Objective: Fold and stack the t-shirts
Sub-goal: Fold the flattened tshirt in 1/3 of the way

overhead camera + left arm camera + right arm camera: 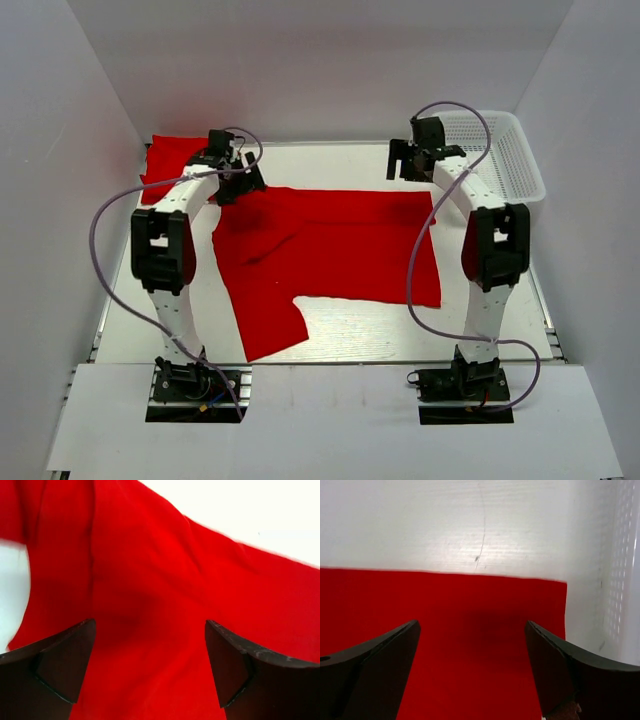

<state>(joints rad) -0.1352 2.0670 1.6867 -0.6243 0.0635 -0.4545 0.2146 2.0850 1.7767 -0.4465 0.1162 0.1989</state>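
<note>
- Top view: the left gripper [232, 168], jaws open, hangs over the 10 o'clock corner of the spread t-shirt [330, 245]. The right gripper [408, 160], open too, is over its 1 o'clock corner. A second t-shirt [165, 160] lies at 10 o'clock on the table [400, 330].
- Left wrist: the left gripper [150, 625] stands wide above the wrinkled spread t-shirt [150, 570].
- Right wrist: the right gripper [472, 625] stands wide above the shirt's flat edge, with the mesh basket [625, 570] at 3 o'clock.

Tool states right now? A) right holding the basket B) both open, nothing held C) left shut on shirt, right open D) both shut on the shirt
B: the left tool and right tool each show fingers spread wide, with the red t-shirt lying loose below, ungripped.
</note>
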